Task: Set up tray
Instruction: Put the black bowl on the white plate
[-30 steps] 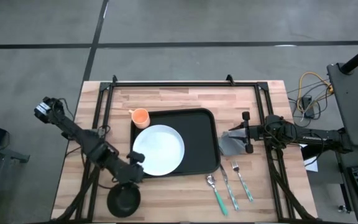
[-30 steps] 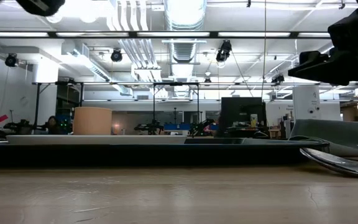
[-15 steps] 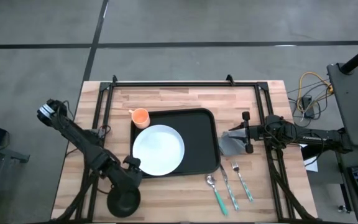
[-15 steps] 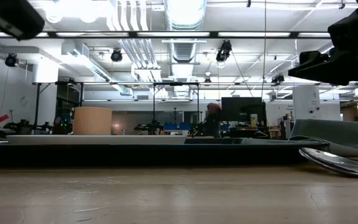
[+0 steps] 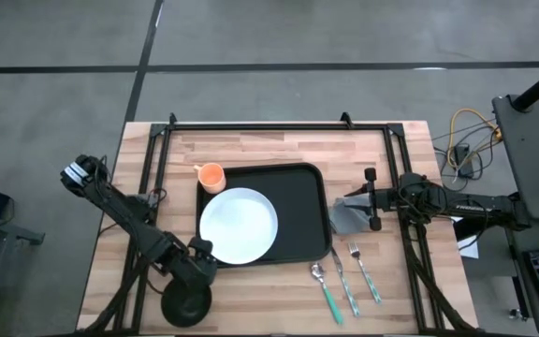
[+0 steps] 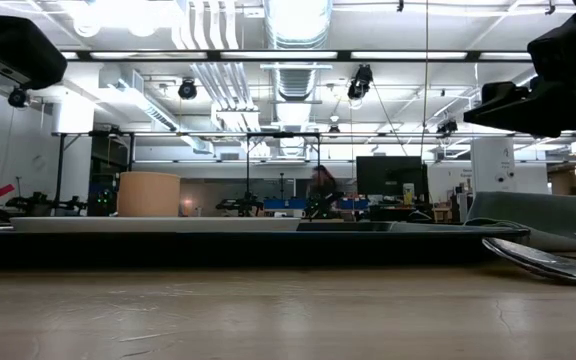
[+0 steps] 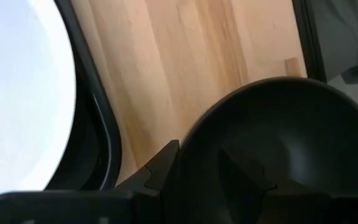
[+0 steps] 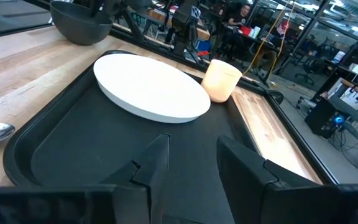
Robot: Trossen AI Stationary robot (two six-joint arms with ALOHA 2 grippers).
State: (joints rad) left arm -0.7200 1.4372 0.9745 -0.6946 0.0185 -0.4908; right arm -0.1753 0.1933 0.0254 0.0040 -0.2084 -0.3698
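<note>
Left hand [image 5: 197, 262] hovers with its fingers apart and empty just above the black bowl [image 5: 186, 301], which sits on the table [image 5: 279, 145] off the near left corner of the tray [image 5: 302, 201]. Over at the tray's right edge, the right hand [image 5: 371, 198] rests above the grey napkin [image 5: 348, 216]; whether it pinches the cloth I cannot tell. So far the tray lies in the middle of the table and carries the white plate [image 5: 239, 225], while the orange cup [image 5: 211, 175] stands at its far left corner, seemingly on the rim. Still outside it, by my reading: the bowl, the napkin, and the spoon [image 5: 324, 287] and fork [image 5: 363, 272] near the front right.
</note>
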